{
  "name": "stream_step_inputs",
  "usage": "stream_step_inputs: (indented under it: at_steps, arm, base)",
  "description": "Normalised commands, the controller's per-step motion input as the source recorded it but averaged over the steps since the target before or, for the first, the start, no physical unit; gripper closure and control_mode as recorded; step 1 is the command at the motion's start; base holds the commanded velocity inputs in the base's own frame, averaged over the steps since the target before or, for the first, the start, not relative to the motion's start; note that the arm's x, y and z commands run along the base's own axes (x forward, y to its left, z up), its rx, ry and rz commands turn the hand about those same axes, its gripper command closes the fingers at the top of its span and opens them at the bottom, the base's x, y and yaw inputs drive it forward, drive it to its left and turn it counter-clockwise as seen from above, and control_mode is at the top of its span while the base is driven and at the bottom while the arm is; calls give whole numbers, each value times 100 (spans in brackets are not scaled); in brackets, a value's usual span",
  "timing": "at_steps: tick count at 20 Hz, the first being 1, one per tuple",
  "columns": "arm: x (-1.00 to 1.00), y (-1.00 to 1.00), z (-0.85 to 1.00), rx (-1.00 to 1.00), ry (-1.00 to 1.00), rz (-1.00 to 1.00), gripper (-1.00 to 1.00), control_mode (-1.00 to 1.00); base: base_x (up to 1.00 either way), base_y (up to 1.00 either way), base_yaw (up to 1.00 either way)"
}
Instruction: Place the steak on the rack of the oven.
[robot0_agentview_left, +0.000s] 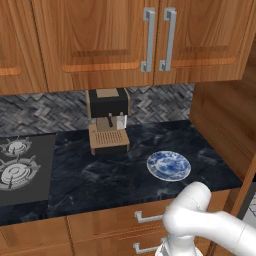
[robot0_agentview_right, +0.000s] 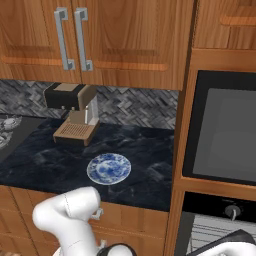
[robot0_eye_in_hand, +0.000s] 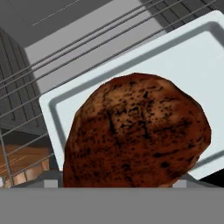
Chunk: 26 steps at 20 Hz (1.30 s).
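While the arm (robot0_agentview_left: 210, 225) is bending low toward the right, the steak (robot0_eye_in_hand: 135, 131) is looming large in the hand view, a dark reddish-brown lump speckled with black. It is sitting right at the camera's foot, above a pale tray (robot0_eye_in_hand: 183, 57) with a raised rim, and that tray is lying on the wire rack (robot0_eye_in_hand: 78, 48) whose thin bars are running diagonally across the grey inside of the oven (robot0_agentview_right: 220, 225). Whether the steak is touching the tray or hanging just over it cannot be told. The finger tips are showing at the bottom edge, spread wide, one on each side of the meat, but it cannot be told whether the claw is pinching the steak.

In the right base view the oven is showing at the lower right, below a dark-framed grey panel (robot0_agentview_right: 225, 135), with a knob (robot0_agentview_right: 231, 211) on its black strip and a bit of wire rack beneath. On the dark marble counter (robot0_agentview_left: 115, 175) the blue-and-white plate (robot0_agentview_left: 169, 165) is lying bare, near the right end. The coffee machine (robot0_agentview_left: 107, 120) is standing behind it against the patterned backsplash, and the stovetop (robot0_agentview_left: 22, 170) with ring burners is lying at the counter's left end. Wooden cabinets (robot0_agentview_left: 120, 40) with metal handles are hanging above.
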Motion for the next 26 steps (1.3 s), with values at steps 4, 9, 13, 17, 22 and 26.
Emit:
stream_step_inputs:
  at_steps: [4,9,13,17,22,26]
  arm:
    - [28,0,-36,0,2,0,100,-100]
    - [13,0,-54,0,0,1,100,-100]
    - [0,0,-30,0,0,3,100,-100]
    - [0,0,-26,0,0,2,-100,-100]
    - [0,0,-17,0,0,2,-100,-100]
    - [2,0,-1,0,2,1,-100,-100]
  base:
    - [0,0,0]
    - [0,0,0]
    - [0,0,0]
    - [0,0,0]
    - [0,0,0]
    - [0,0,0]
